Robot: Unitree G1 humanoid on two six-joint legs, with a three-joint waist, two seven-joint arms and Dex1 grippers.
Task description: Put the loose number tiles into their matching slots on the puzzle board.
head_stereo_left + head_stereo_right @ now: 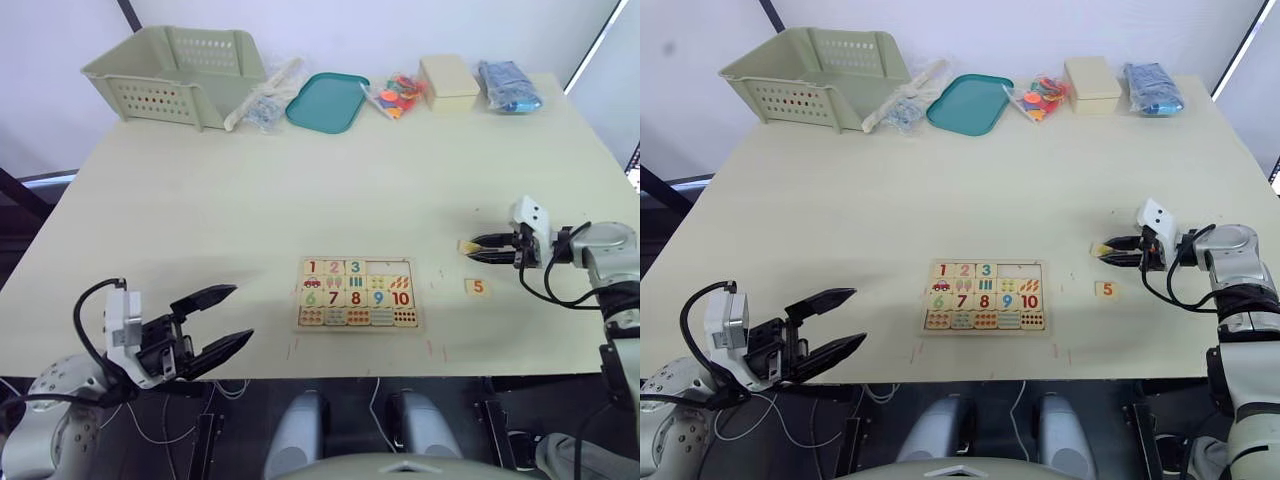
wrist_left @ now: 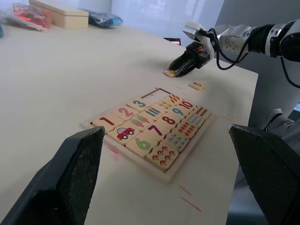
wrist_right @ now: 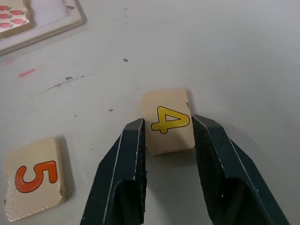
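Right pincer (image 3: 168, 129) pinching tile 4 (image 3: 168, 121) | left pincer (image 1: 228, 318) spread | tile 5 (image 1: 477, 287) near table edge (image 1: 520, 374)

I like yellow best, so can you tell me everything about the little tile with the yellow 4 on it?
The 4 tile is a small square of pale wood with rounded corners and a yellow 4 outlined in dark print on its top face. It sits between the two black fingers of the right pincer, which press on its opposite sides. It is over the table, to the right of the puzzle board, near the 5 tile. Whether it rests on the table or is lifted is unclear.
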